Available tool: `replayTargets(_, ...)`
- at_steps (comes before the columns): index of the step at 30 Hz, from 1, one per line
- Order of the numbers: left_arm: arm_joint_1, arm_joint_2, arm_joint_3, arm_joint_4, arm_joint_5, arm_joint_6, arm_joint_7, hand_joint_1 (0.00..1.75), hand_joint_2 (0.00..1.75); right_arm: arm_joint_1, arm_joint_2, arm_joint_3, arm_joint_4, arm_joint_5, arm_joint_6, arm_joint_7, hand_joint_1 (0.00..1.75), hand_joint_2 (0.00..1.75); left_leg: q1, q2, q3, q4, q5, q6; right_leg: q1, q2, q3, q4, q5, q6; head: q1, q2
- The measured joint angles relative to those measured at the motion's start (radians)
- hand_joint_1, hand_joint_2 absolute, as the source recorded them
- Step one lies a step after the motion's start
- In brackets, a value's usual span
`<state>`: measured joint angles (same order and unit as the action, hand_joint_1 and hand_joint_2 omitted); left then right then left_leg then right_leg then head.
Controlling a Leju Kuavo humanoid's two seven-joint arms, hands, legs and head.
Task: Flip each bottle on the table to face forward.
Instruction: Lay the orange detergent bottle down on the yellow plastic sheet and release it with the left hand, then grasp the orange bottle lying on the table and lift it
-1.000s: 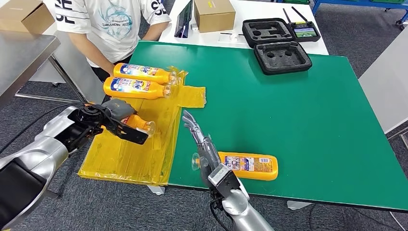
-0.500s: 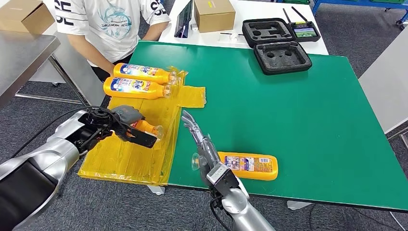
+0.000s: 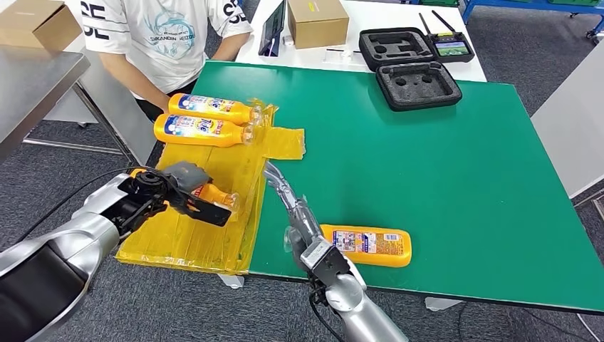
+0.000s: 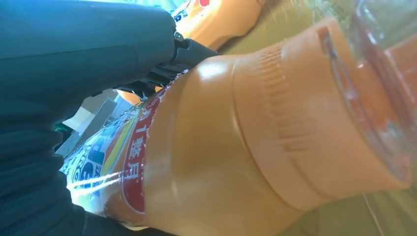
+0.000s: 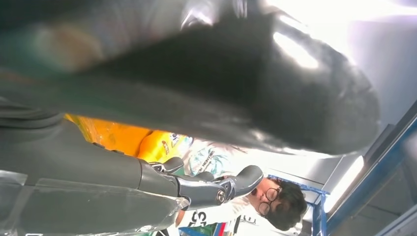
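Note:
My left hand [image 3: 186, 191] grips an orange bottle [image 3: 214, 194] low over the yellow sheet [image 3: 214, 235], its clear cap pointing toward the table's middle. The left wrist view shows that bottle [image 4: 255, 147] close up, with the label and ribbed neck. Two more orange bottles [image 3: 210, 108] [image 3: 203, 131] lie side by side at the sheet's far end. Another orange bottle [image 3: 367, 245] lies on the green table [image 3: 441, 164] near the front edge. My right hand [image 3: 293, 211] stands open with fingers stretched out, just left of that bottle's cap end.
A person in a white shirt [image 3: 164, 35] stands at the table's far left corner. Black foam cases [image 3: 417, 84] [image 3: 399, 46] and a cardboard box [image 3: 317, 21] sit at the back. A grey table [image 3: 32, 78] with a box stands to the left.
My left hand has carried its bottle lower and toward the front of the yellow sheet. My right hand has shifted slightly left; the bottle beside it has not moved.

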<state>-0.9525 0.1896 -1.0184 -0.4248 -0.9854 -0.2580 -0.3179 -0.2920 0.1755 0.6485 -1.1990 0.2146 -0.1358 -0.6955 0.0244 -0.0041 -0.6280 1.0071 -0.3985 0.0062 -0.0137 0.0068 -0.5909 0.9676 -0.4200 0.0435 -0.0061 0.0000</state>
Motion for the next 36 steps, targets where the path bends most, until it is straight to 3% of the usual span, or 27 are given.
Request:
replayTargets(4,0.006,0.002,0.000,0.003,0.001,0.006,0.000,1.39,1.75,0.000,0.000,0.000,0.006,0.000,0.000,0.001,0.00,0.00,0.000,-0.001,0.001,0.000,0.000,0.000,0.000,0.000,0.001,0.000,0.000,0.000,0.000,0.000)
replayTargets(5,0.006,0.003,-0.001,0.003,0.001,0.006,0.000,1.14,1.75,0.000,0.000,0.000,0.006,-0.001,0.000,0.001,0.00,0.00,0.000,-0.001,0.001,0.000,0.000,0.000,0.000,0.000,0.001,0.000,0.000,0.000,0.000,0.000)
replayTargets(8,0.008,0.003,-0.001,0.004,0.002,0.003,-0.005,0.15,1.75,-0.001,0.000,0.000,0.009,-0.003,0.000,0.001,0.00,0.00,0.000,-0.001,0.002,0.000,0.000,0.000,0.000,0.000,0.002,0.000,0.000,0.000,0.000,0.000)
replayTargets(9,0.010,0.003,-0.002,0.004,0.004,0.001,-0.009,0.03,1.75,-0.001,0.000,0.000,0.010,-0.005,0.000,0.002,0.00,0.00,0.000,-0.001,0.002,0.000,0.000,0.000,0.000,0.000,0.002,0.000,0.000,0.000,0.000,0.000)
replayTargets(14,0.026,0.004,0.002,0.005,0.043,-0.015,-0.040,0.00,1.75,-0.001,0.000,0.000,0.014,-0.014,0.000,0.003,0.00,0.00,0.000,-0.001,0.004,0.000,0.000,0.000,0.000,-0.001,0.004,0.001,0.000,0.000,0.000,0.000)
replayTargets(18,0.027,0.005,0.004,0.006,0.053,-0.025,-0.050,0.00,0.00,-0.001,0.001,0.000,0.015,-0.015,0.000,0.003,0.00,0.00,0.000,-0.002,0.005,0.000,0.000,0.000,0.000,-0.002,0.005,0.001,0.000,0.000,0.000,0.000)
replayTargets(26,0.030,0.005,0.043,0.005,0.183,-0.152,-0.146,0.00,0.00,-0.005,0.002,0.000,0.019,-0.023,-0.003,0.009,0.00,0.00,0.000,-0.005,0.007,0.000,0.001,0.000,0.000,-0.006,0.009,0.000,-0.001,0.000,0.000,0.000)
replayTargets(32,0.043,-0.001,0.078,0.004,0.264,-0.181,-0.173,0.00,0.00,-0.017,0.007,0.001,0.023,-0.028,-0.006,0.026,0.00,0.00,0.000,-0.005,0.007,0.000,0.001,0.000,0.000,-0.006,0.009,0.001,-0.001,0.000,0.000,0.000)
replayTargets(36,0.063,0.001,0.129,-0.006,0.371,-0.189,-0.255,0.00,0.00,-0.018,0.008,0.003,0.024,-0.027,-0.008,0.035,0.00,0.00,0.000,-0.004,0.007,0.000,0.001,0.000,0.000,-0.006,0.008,0.001,-0.001,0.000,0.000,0.000)
